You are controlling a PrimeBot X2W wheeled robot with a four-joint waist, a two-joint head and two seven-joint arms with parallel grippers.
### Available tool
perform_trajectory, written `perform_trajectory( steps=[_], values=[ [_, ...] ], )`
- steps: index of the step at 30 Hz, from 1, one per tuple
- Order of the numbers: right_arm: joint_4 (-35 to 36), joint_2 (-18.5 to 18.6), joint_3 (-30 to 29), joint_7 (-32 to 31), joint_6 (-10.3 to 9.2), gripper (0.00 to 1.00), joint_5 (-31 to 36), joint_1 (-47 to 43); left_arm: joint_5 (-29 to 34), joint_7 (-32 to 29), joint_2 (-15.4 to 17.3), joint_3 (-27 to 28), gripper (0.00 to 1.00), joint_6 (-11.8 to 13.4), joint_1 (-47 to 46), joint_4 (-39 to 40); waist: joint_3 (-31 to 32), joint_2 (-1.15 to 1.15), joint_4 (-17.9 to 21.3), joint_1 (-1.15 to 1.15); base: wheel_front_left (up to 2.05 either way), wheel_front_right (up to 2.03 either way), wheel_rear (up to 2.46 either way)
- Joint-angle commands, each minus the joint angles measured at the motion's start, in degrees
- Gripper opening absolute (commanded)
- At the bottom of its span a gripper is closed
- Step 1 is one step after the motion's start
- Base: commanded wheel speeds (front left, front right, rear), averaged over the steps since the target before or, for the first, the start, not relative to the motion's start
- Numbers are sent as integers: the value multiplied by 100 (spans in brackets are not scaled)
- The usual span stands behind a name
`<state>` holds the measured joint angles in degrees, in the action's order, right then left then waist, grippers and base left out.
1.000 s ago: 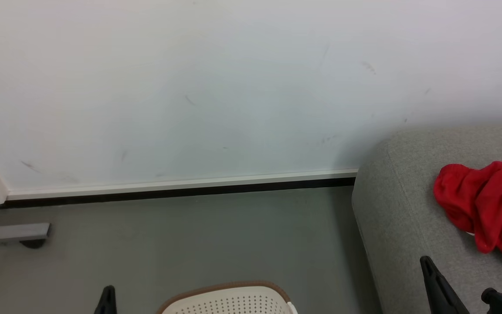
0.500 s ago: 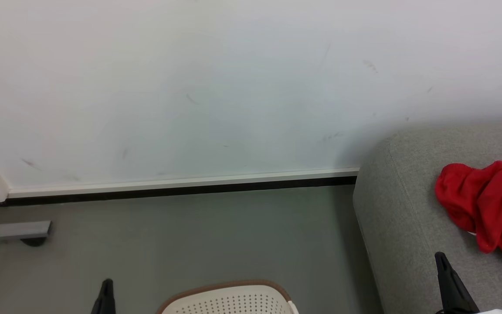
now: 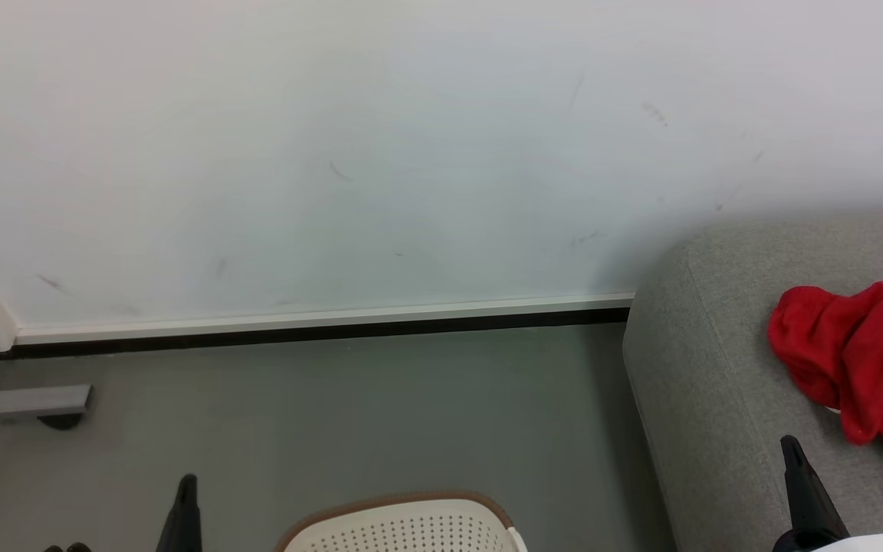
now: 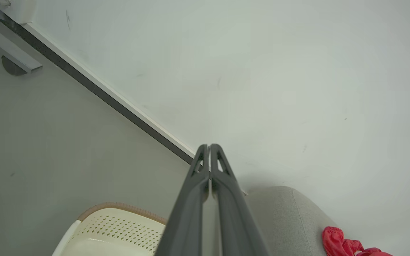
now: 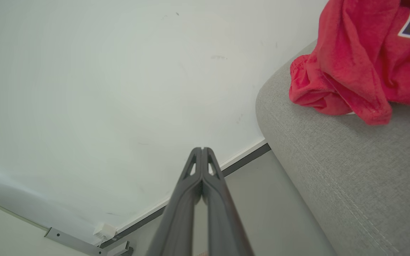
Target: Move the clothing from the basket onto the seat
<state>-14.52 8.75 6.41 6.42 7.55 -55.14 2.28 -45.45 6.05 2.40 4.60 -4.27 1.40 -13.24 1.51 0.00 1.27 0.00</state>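
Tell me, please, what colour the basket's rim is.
The rim of the basket is brown, clearest in the head view.

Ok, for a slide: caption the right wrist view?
Shut right tool points toward the wall; red clothing lies on the grey seat.

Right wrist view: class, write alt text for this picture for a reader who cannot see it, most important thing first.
Crumpled red clothing lies on the rounded corner of a grey upholstered seat at the upper right. The right gripper, shut and empty, rises from the bottom centre, pointing toward a white wall and dark baseboard above a grey floor.
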Motion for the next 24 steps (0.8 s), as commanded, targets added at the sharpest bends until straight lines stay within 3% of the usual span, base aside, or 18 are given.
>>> perform_trajectory(
  steps=[1, 24],
  values=[
    [85, -2, -78, -33, -3, 0, -142, 167, -203, -38, 35, 25, 0, -45, -132, 44, -2, 0, -2, 0, 0, 0, 0],
    [86, -184, -474, -449, -6, 0, -1390, 260, -1731, -460, 47, 90, 0, -145, -367, 5, -45, 0, -34, 0, 0, 0, 0]
  ],
)
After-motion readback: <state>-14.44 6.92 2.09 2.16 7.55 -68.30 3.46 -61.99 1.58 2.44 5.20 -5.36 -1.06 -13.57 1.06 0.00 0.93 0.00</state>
